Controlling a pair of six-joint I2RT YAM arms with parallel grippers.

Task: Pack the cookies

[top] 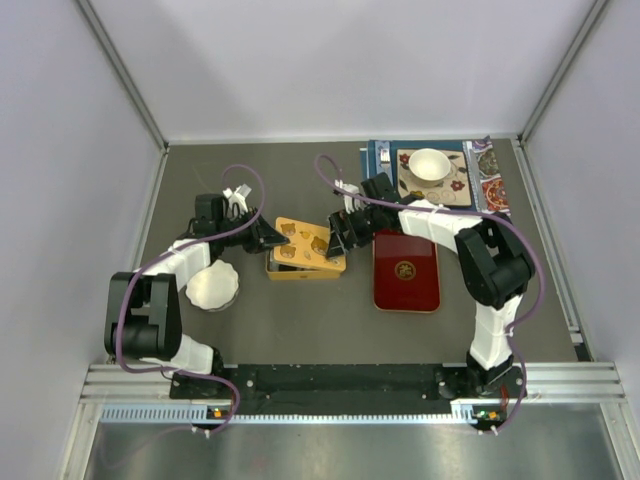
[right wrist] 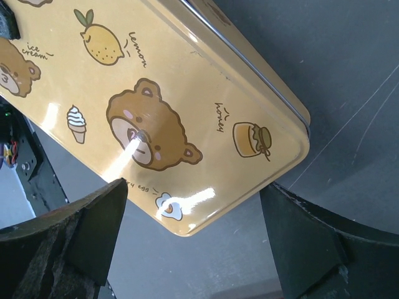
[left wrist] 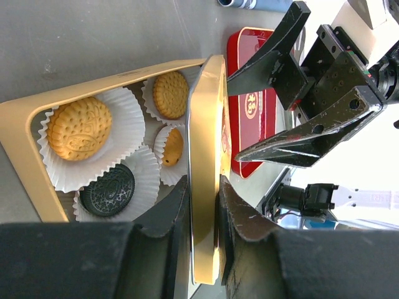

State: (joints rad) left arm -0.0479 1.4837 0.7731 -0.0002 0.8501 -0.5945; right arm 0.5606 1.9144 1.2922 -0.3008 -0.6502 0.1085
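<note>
Left wrist: shows the left claw [left wrist: 202, 205] clenched on the rim of a yellow lid [left wrist: 207, 124], one finger [left wrist: 165, 215] pressed to each face, lid seen edge-on. At 9 o'clock of that grip, inside the open yellow tin [left wrist: 19, 137], finds the cookies [left wrist: 79, 128], each seated in a white paper cup [left wrist: 124, 134]: three orange, plus a black-brown cookie [left wrist: 108, 190] at 7 o'clock of the group. At 2 o'clock, catches the right claw [left wrist: 232, 115] released, jaws spread wide just beside the lid's other face.

Right wrist: looks between those spread fingers [right wrist: 68, 243] onto the lid's printed top, rounded corner in the gap, ungripped. Reads "lemon" by a lemon, "ice cream" by a cone, "honey" by a jar, "egg" by a fried egg, with bear faces among them.

Top external: puts a red tray [top: 406, 270] at 3 o'clock of the tin, gold round emblem too small to read; a white fluted dish [top: 212, 287] at 8 o'clock beside the left arm; a white bowl [top: 429, 165] on a patterned mat [top: 455, 190] at 1 o'clock, all on the grey worktop [top: 300, 330].
</note>
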